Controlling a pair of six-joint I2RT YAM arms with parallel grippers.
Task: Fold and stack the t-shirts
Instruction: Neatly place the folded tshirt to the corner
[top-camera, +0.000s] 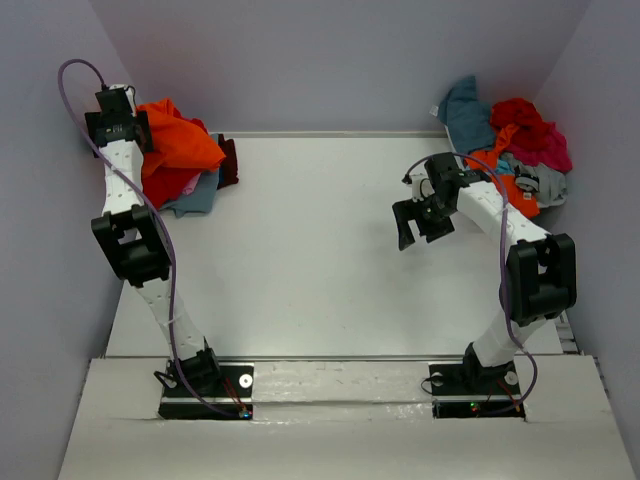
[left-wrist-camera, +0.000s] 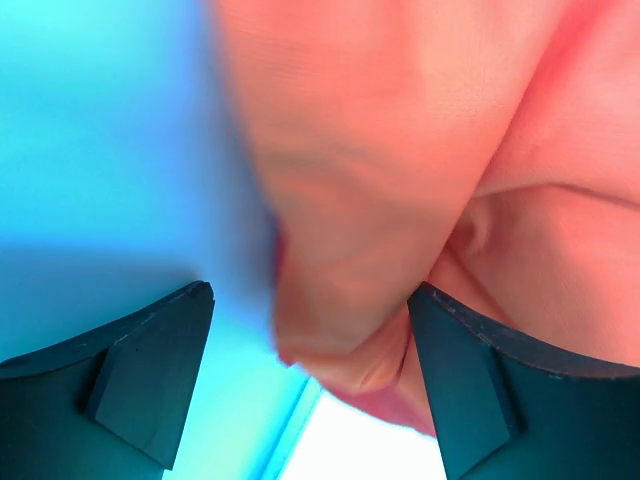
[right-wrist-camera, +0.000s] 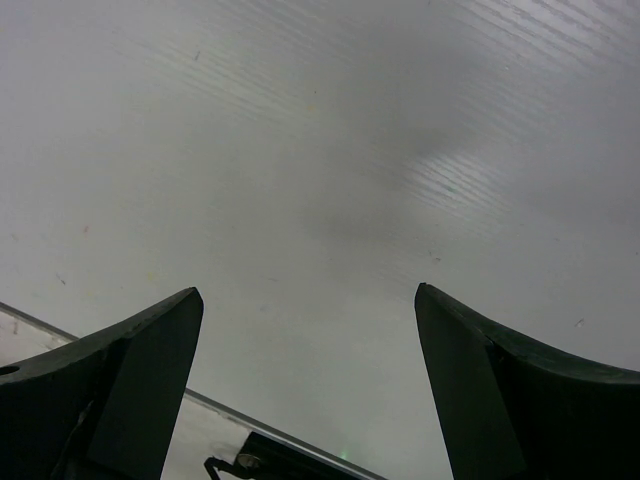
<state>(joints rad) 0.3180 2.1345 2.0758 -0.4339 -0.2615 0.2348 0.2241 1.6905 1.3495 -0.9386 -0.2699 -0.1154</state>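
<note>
A bright orange t-shirt (top-camera: 180, 140) lies crumpled on top of a heap at the table's far left corner, over red (top-camera: 170, 183), grey-blue (top-camera: 197, 198) and dark maroon (top-camera: 229, 162) cloth. My left gripper (top-camera: 118, 103) hovers at the heap's left edge, close to the wall. In the left wrist view this left gripper (left-wrist-camera: 310, 290) is open; a fold of the orange t-shirt (left-wrist-camera: 380, 180) hangs between its fingers and touches only the right finger (left-wrist-camera: 470, 380). My right gripper (top-camera: 420, 222) hangs open over bare table, with nothing between its fingers (right-wrist-camera: 308, 290).
A loose pile of t-shirts (top-camera: 510, 140), teal, red, magenta, orange and grey, fills the far right corner behind the right arm. Walls close in the white table (top-camera: 320, 250) at the back and on both sides. The arm bases sit on a rail (top-camera: 340, 385) at the near edge.
</note>
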